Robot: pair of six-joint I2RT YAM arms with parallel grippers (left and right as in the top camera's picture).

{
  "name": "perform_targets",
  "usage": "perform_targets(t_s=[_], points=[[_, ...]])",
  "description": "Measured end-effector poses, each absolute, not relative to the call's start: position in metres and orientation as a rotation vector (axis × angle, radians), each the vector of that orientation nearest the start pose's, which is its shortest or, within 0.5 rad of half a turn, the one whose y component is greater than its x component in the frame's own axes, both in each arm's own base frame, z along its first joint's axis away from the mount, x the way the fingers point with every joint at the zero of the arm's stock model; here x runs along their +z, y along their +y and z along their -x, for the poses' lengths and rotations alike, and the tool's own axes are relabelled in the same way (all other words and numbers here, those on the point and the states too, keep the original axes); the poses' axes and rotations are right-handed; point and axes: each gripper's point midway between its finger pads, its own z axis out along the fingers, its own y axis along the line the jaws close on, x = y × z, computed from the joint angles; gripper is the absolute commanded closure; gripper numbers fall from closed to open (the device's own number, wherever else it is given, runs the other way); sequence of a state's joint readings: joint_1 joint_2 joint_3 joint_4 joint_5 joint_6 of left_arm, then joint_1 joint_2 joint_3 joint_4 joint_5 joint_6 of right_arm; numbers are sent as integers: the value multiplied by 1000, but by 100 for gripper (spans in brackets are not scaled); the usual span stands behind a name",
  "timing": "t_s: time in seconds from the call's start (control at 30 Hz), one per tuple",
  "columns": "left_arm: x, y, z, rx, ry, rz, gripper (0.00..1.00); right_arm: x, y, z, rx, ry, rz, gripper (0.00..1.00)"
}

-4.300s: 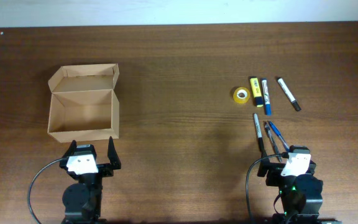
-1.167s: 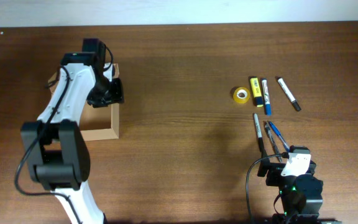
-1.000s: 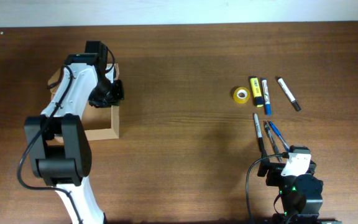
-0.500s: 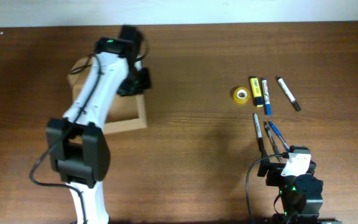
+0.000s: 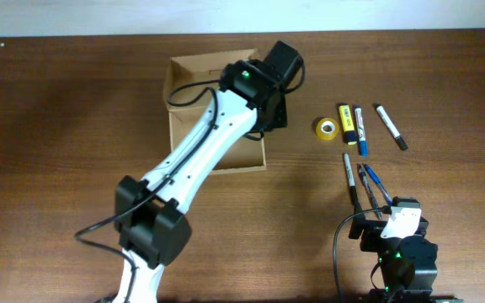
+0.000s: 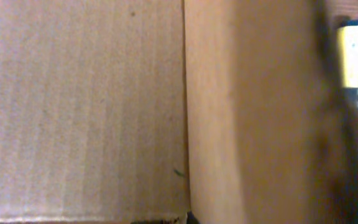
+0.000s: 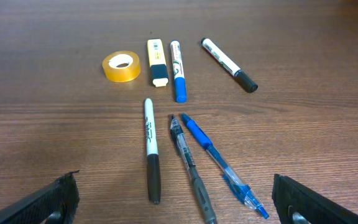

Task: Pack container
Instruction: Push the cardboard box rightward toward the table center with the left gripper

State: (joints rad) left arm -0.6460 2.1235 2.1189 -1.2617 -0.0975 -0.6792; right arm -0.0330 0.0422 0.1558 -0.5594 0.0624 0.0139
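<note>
Two grippers differ. From above, the left gripper (image 5: 269, 114) is pinched shut on the right wall of the box (image 5: 188, 126), toward the far middle of the table (image 5: 40, 168). Its wrist camera shows mostly cardboard. The right gripper (image 7: 179, 202) gapes wide, and its camera shows pens (image 7: 185, 162) and a tape roll (image 7: 121, 66) close up.

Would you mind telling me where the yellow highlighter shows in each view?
Overhead: yellow highlighter, right of centre, beside the tape roll.
Left wrist: blurred, top right edge, past the box wall.
Right wrist: upper centre.
Shared landmark: blue marker alongside it.
</note>
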Motion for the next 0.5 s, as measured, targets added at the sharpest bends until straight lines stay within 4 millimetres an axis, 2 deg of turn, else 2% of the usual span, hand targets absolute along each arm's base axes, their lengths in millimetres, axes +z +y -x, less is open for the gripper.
perform_targets(t_s=[0.13,0.33,0.43,0.47,0.5], points=[[127,-284,-402,-123,2860,94,99,106,-18,-214,-75,2015,-87,1],[67,-288,-405,-40,2946,92,99,106,-18,-214,-75,2015,-87,1],[61,-289,-403,-36,2962,90,98,106,-18,-214,-75,2015,-87,1],[61,-289,-403,-36,2962,90,92,106,-18,-214,-75,2015,-87,1],[61,-289,-403,-37,2961,90,79,106,-18,-214,-75,2015,-87,1]])
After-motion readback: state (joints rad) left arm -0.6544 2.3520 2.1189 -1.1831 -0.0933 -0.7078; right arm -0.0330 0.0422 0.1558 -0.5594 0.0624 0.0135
